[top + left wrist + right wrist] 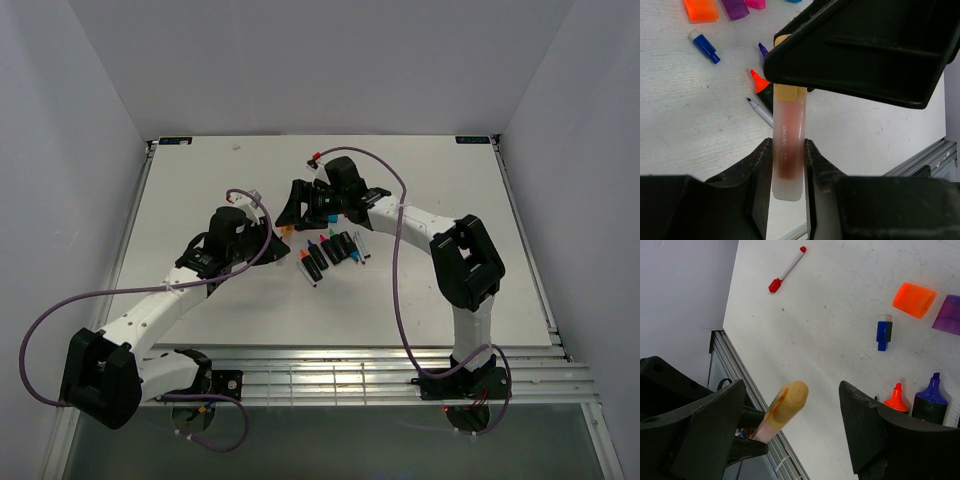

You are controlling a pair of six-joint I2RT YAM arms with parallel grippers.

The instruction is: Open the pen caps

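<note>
Tan cap (790,401) between wide right jaws, frosted pen (788,142) tight in left jaws.

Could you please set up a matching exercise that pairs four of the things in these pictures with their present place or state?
Things:
1. frosted translucent pen
2. stubby orange plastic cap
3. black highlighter with an orange tip
4. right pincer

Places or states:
A. lying on the white table, on no pen
B. open, a finger on either side of the tan cap
C. clamped in the left pincer
D. uncapped, tip bare

Pairs: 1-C, 2-A, 3-D, 4-B
</note>
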